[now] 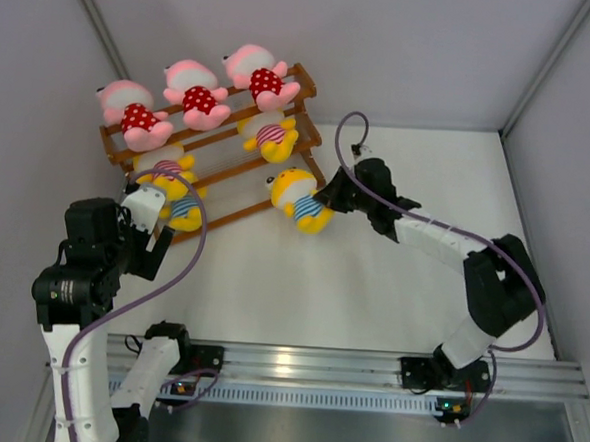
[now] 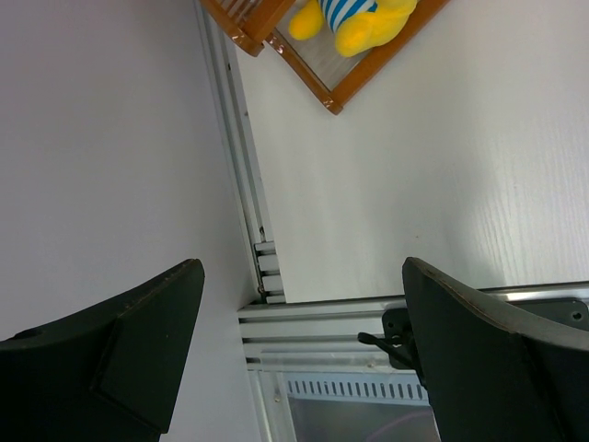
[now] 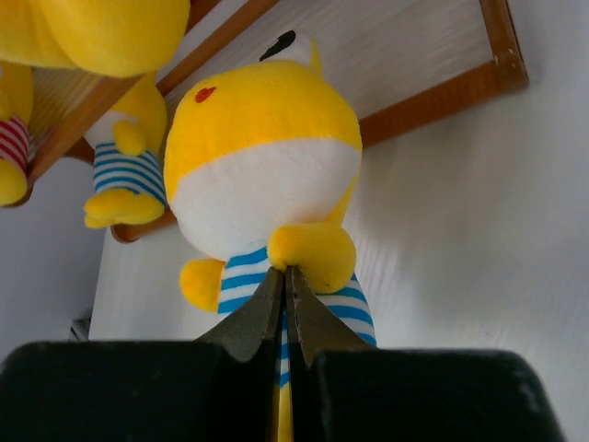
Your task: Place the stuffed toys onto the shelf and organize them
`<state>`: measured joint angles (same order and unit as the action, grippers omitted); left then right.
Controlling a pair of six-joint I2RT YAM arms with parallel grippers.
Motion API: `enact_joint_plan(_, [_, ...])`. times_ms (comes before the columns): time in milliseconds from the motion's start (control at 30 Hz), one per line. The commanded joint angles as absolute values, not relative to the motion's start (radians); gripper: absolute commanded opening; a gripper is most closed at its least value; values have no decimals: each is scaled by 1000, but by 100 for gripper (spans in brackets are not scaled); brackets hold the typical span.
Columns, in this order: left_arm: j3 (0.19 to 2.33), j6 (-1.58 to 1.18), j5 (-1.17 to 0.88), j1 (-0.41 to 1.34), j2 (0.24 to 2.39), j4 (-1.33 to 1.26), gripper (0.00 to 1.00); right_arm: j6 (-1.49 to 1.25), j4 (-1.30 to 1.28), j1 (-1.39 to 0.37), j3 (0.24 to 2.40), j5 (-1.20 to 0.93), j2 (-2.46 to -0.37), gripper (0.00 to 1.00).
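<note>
Right hand [image 3: 285,273] is clamped on the blue-striped toy [image 3: 262,166] at its belly; light, soft plush probably squashes and flops, so mid-body suits.

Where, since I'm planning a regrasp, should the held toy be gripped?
Grip the toy at its striped torso, from the side away from the shelf, as the right gripper does: the torso is narrower than the round head, and the shelf blocks the far side.

Left wrist view: blue-striped toy [image 2: 363,26] cropped by the top edge, head unseen. Right wrist view: legs of the held toy [image 3: 262,175] hidden behind the right claw [image 3: 285,274].
</note>
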<state>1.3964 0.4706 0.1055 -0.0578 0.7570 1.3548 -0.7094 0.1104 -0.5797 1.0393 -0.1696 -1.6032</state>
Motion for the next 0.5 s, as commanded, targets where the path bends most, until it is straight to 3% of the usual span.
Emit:
enact_joint_plan(0, [1416,479,130,-52,755,1347,95,-773,271,-614,1181,-129,-1728,0])
enact_joint_plan(467, [1404,482,144,-49,762,1345,95,-933,439,-620,1443,-14,-2051,0])
